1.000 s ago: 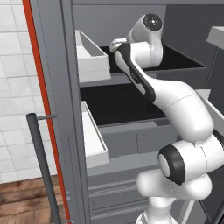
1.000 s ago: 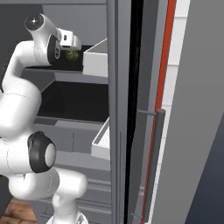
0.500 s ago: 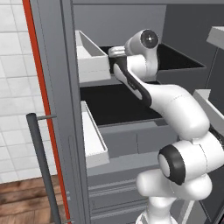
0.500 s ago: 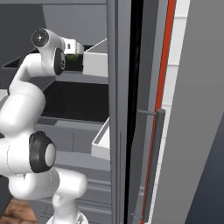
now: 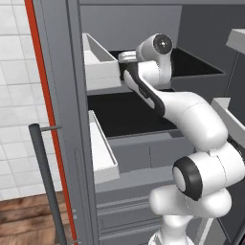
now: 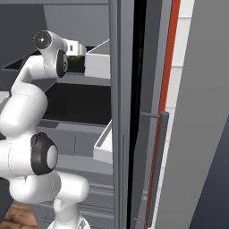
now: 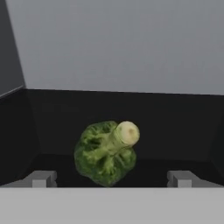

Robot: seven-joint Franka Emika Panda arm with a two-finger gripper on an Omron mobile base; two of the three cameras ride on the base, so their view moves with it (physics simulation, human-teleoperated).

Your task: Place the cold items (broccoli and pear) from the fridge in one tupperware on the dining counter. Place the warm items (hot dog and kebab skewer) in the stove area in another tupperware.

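In the left base view the white arm (image 5: pixel 191 119) rises from the lower right and reaches into the open fridge (image 5: pixel 143 143), its hand at the upper dark shelf (image 5: pixel 196 67). A white door bin (image 5: pixel 98 64) sits just left of the hand at that shelf's height, and a second bin (image 5: pixel 103 153) hangs lower on the door. A dark vertical handle bar (image 5: pixel 45 182) stands at the near left, in front of the white tiled wall (image 5: pixel 16 95).

In the right base view the arm climbs from the lower left, and its hand points right along the upper shelf. A small patch of green — the broccoli (image 6: pixel 77 57) — shows just past the hand, close to a white bin (image 6: pixel 98 62).

In the hand view the broccoli (image 7: pixel 106 151) lies on the dark shelf floor, florets down toward the camera and its pale cut stem tilted up and right. It sits between the two fingertips (image 7: pixel 40 178), nearer the left one and touching neither. The gripper (image 7: pixel 109 179) stands fully spread and has hold of nothing. The grey back wall (image 7: pixel 122 43) of the fridge rises behind.
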